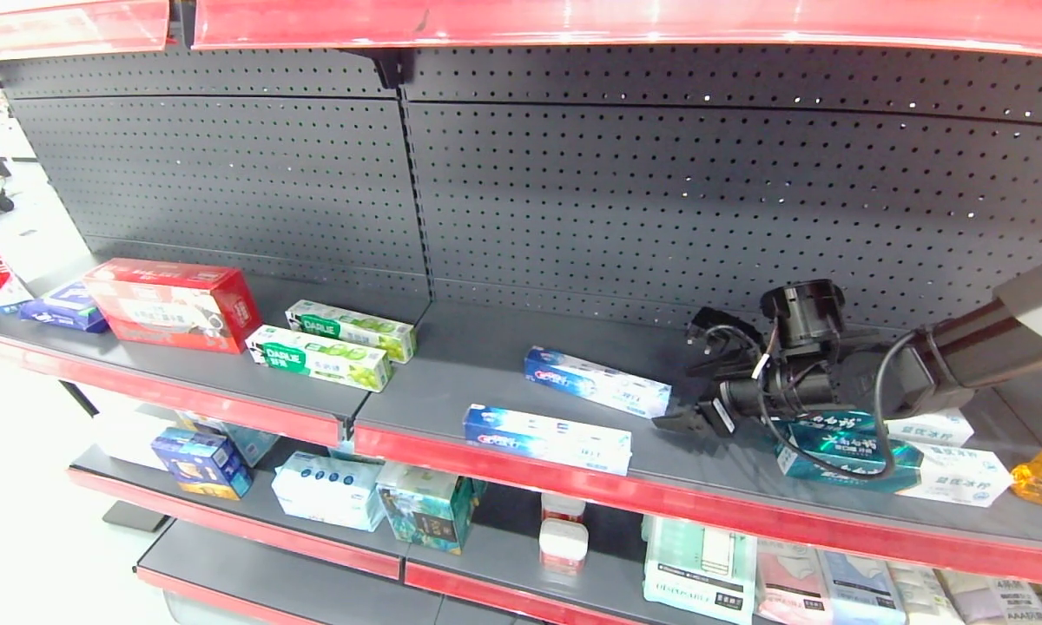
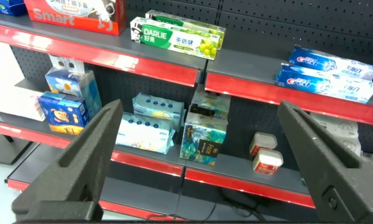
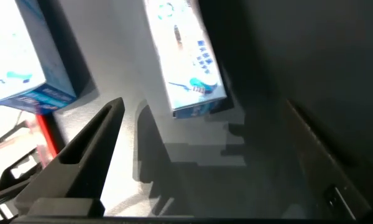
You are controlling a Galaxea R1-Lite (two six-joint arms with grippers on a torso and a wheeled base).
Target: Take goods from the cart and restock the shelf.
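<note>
Fingers of the right gripper (image 1: 690,375) stand apart, empty, over the shelf (image 1: 486,356), just right of the far blue toothpaste box (image 1: 597,382). Teal boxes (image 1: 842,451) lie under its arm. The left gripper (image 2: 200,107), also spread, faces tissue packs (image 2: 146,124) lower down.

Dark grey right arm (image 1: 990,347); black cylindrical wrist module (image 1: 803,312); looped black cables (image 1: 877,395). Charcoal, textured, wedge-shaped left gripper fingers (image 2: 81,168).

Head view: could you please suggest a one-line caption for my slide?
Open right gripper over the shelf, just beside the rear blue toothpaste box.
</note>
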